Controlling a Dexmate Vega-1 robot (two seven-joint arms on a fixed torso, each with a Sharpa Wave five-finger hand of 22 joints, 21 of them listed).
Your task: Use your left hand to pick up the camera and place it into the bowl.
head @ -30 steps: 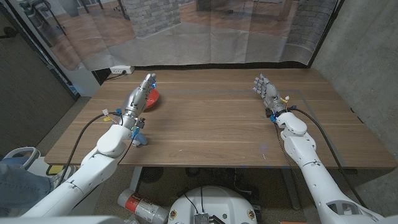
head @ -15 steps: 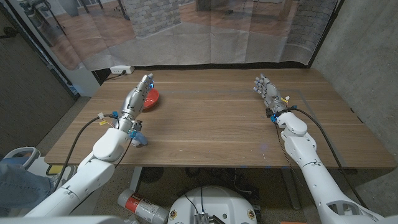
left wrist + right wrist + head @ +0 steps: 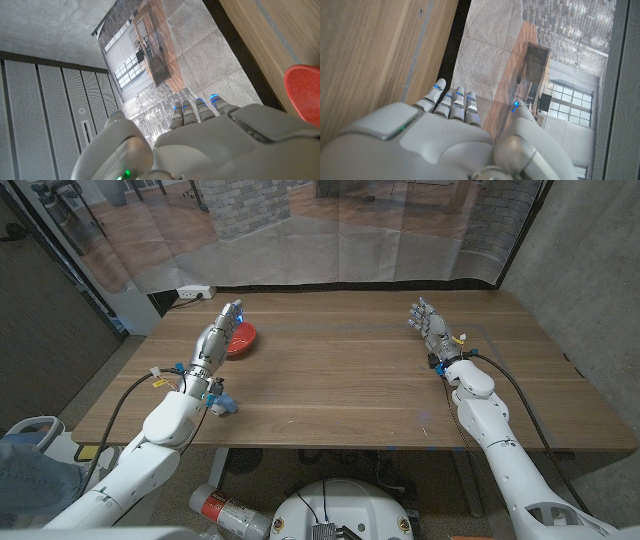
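Head view: left robot hand (image 3: 222,332) empty, fingers straight, beside red bowl (image 3: 241,337); blue object (image 3: 224,404) under forearm. Right robot hand (image 3: 430,326) empty, fingers apart. Left wrist view: bowl rim only.

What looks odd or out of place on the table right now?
Nothing is spilled or damaged. One oddity: a small blue object, perhaps the camera, sits near the table's front edge, partly hidden under the left arm, while the left robot hand hovers by the red bowl holding nothing. The right robot hand is idle.
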